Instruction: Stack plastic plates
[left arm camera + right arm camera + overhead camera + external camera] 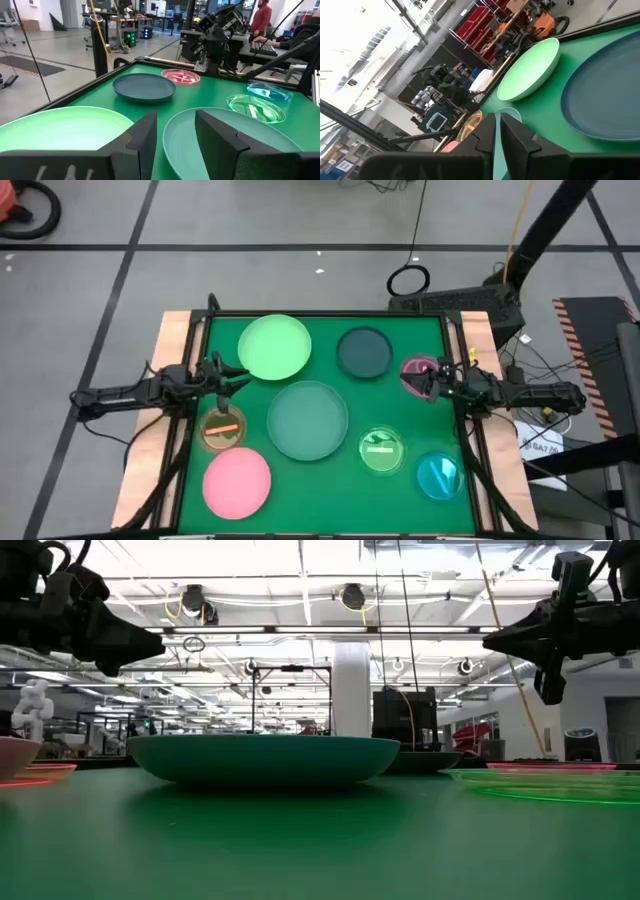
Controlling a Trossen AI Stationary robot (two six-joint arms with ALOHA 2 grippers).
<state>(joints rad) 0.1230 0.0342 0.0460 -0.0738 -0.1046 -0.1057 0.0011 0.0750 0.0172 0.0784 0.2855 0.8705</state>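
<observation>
I have the left gripper hanging above the mat at its left side, fingers parted with only air between them. Just ahead of its tips lies the light green plate, and slightly past and to the side of that, the grey-teal plate. The amber plate sits close beneath and behind the gripper, toward the near edge, with the pink plate just beyond the amber one, nearer me still. None of these are stacked; each lies flat on the mat by itself.

My right gripper is over the mat's right edge, directly above the magenta plate. From the right wrist view its fingers look nearly pressed together, a thin slit between them, and I see no plate caught there. In the left wrist view the magenta plate lies flat on the mat under that arm, so it is not lifted. The dark teal plate is just ahead of the right gripper, toward the middle. The green plate and cyan plate lie to its near side, side by side, close but apart.

In the low view both grippers hang clear above the plates.
</observation>
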